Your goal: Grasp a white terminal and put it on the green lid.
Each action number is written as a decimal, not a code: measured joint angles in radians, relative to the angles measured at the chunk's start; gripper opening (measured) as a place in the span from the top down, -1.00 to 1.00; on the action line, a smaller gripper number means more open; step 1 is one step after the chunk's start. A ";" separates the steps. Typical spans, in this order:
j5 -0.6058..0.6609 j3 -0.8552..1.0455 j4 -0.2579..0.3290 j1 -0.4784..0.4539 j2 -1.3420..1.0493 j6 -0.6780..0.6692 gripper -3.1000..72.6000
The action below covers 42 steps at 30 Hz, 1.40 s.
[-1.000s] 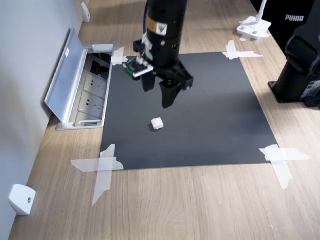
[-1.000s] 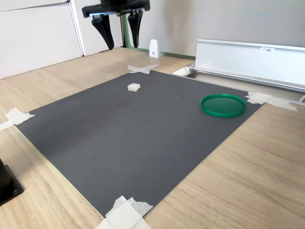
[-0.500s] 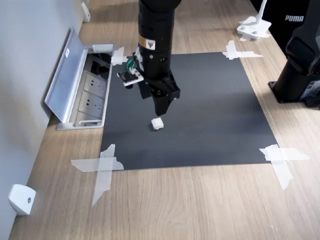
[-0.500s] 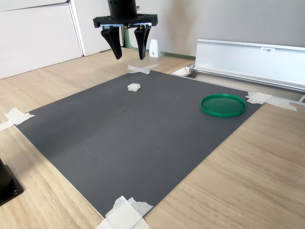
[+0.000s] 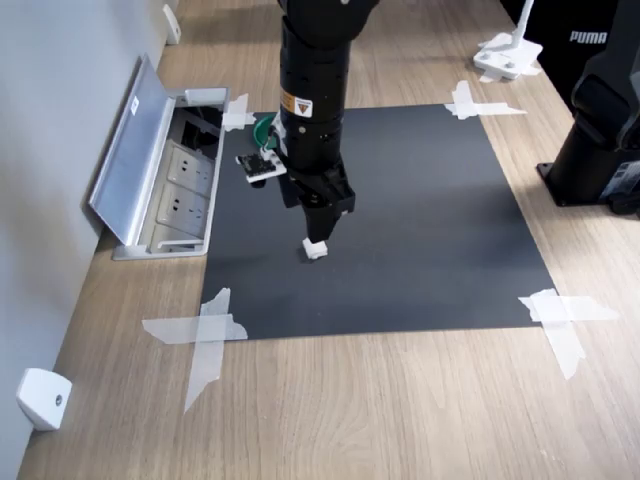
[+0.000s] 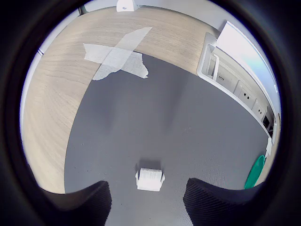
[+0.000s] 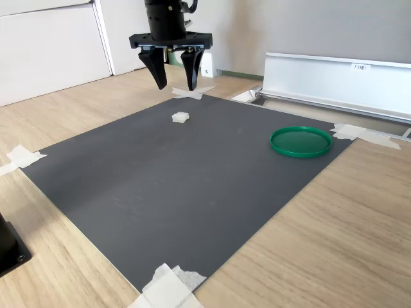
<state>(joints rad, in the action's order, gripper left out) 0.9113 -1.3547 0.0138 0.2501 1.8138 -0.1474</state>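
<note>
Step in hand: approach for the grasp. Gripper [image 7: 174,85] hangs spread and empty above the white terminal [image 7: 180,117], upper left of centre in the second exterior view. Terminal sits on the black mat [image 7: 192,186], framed between the fingertips [image 6: 84,200] in the wrist view. Green lid [image 7: 300,141] lies well apart, right of centre. Next move likely: lower straight down, straddle the block, then clench.

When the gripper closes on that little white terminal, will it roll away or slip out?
The white terminal looks blocky with flat sides, so rolling seems unlikely. It is tiny and probably light, so a slightly off-centre pinch by the open gripper might nudge it across the smooth dark mat.
</note>
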 joint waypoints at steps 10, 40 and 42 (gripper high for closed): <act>-0.001 0.000 0.000 0.000 0.056 0.025 -0.79; -0.019 0.005 -0.022 0.000 0.145 0.004 -0.24; -0.026 0.004 -0.019 0.000 0.142 0.003 0.06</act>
<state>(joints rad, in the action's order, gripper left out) 0.8853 -1.3504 -0.0056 0.2498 1.9553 -0.1442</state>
